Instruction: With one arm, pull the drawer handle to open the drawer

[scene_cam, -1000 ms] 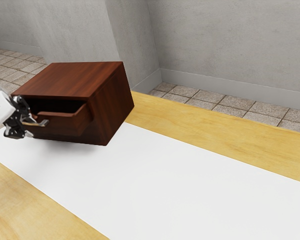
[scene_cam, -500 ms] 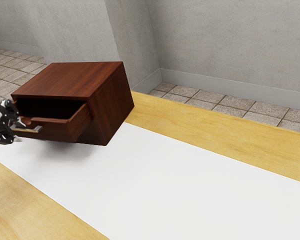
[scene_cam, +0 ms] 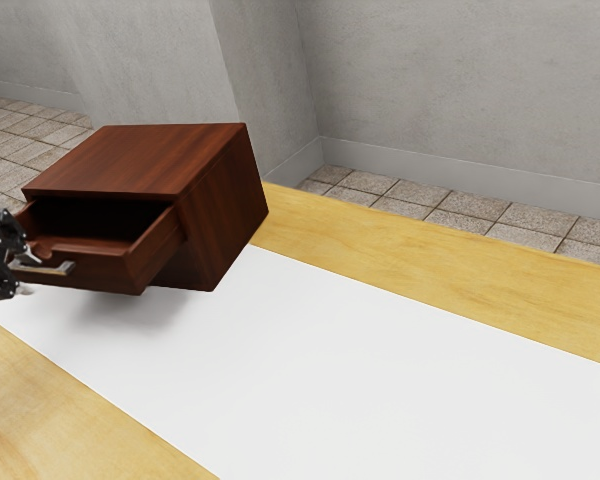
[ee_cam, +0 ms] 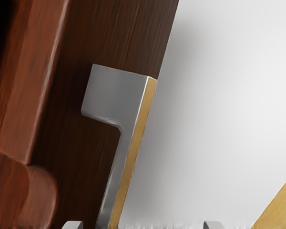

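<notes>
- Dark wooden cabinet (scene_cam: pixel 160 160) at the left of the exterior frame, set on the white strip (scene_cam: pixel 330 370) that runs along a pale wooden counter (scene_cam: pixel 450 265).
- Part-way out of the cabinet front, toward the frame's left edge: the drawer (scene_cam: pixel 100 268), with its dark hollow open to view above it.
- Metal drawer handle (scene_cam: pixel 52 268) sticking out at lower left, the black jaws right at its outer end, partly cut off by the frame's left edge.
- Hold of the jaws on the drawer handle: cannot tell, whether wide or narrow, from this angle.
- Close up from the wrist camera: drawer handle (ee_cam: pixel 115 143) as a silver bracket with a brass-coloured edge, standing off the dark face of the drawer (ee_cam: pixel 86 43) and running back toward the hand.
- White strip (ee_cam: pixel 219 105) just beside the handle, a corner of bare counter (ee_cam: pixel 281 207) beyond it.
- Grey wall (scene_cam: pixel 460 70) and tiled floor (scene_cam: pixel 500 215) behind the counter, upper right of the exterior frame.
</notes>
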`<action>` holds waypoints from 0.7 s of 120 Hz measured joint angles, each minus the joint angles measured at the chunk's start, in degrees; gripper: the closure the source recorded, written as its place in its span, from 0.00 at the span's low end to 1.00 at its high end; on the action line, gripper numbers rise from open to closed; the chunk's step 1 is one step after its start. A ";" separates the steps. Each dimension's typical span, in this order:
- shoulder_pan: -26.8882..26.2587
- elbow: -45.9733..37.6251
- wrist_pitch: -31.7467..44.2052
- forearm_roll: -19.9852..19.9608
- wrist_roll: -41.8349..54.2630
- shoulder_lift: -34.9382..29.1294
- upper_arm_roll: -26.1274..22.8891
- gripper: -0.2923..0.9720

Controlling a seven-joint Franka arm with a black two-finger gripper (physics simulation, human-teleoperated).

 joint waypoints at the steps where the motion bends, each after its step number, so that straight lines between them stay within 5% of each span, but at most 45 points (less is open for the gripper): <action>1: 0.07 -0.04 -0.01 0.00 0.00 -0.06 -0.03 0.56; 84: 7.50 -4.35 -1.20 0.79 0.01 -3.91 -6.40 0.55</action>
